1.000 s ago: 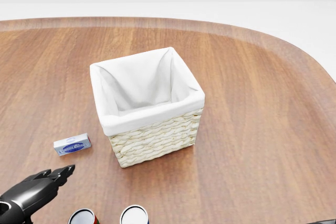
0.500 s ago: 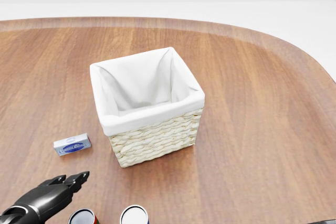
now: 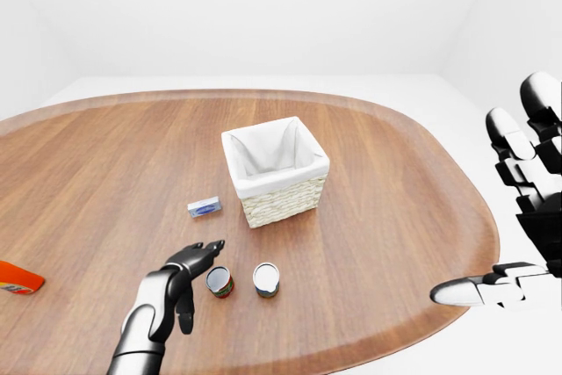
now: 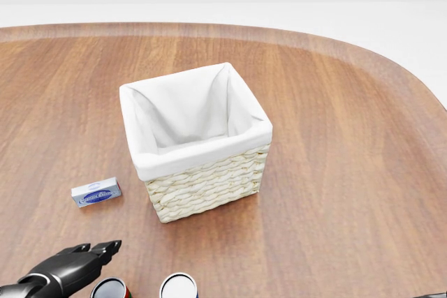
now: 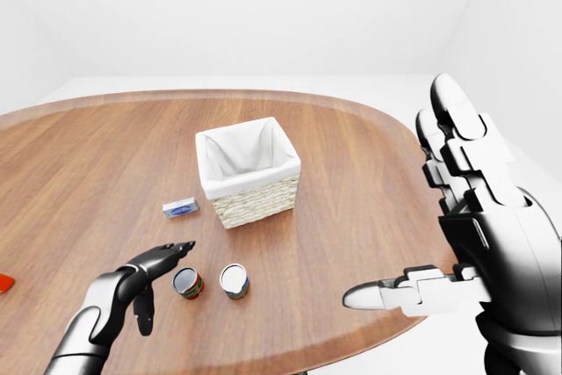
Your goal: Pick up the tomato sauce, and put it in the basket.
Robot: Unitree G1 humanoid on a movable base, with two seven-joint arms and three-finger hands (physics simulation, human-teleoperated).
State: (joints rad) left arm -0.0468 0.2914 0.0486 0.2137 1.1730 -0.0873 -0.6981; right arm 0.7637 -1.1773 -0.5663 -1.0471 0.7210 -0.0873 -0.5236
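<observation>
Two small round cans, red-labelled tomato sauce can [image 3: 219, 283] just right of the released left hand [image 3: 186, 271], white-lined wicker basket [image 3: 275, 170] beyond, right hand [image 5: 465, 243] spread open.

You're looking at a wide wooden table [image 3: 395, 182] with rounded corners, its brown grain running across the top and a paler band along the rim. Around it you see a plain white room: white walls [image 3: 263, 6] meeting in soft corners, and a pale floor [image 3: 457, 103] beyond the table's right edge. The light is even and diffuse, with faint shadows.
</observation>
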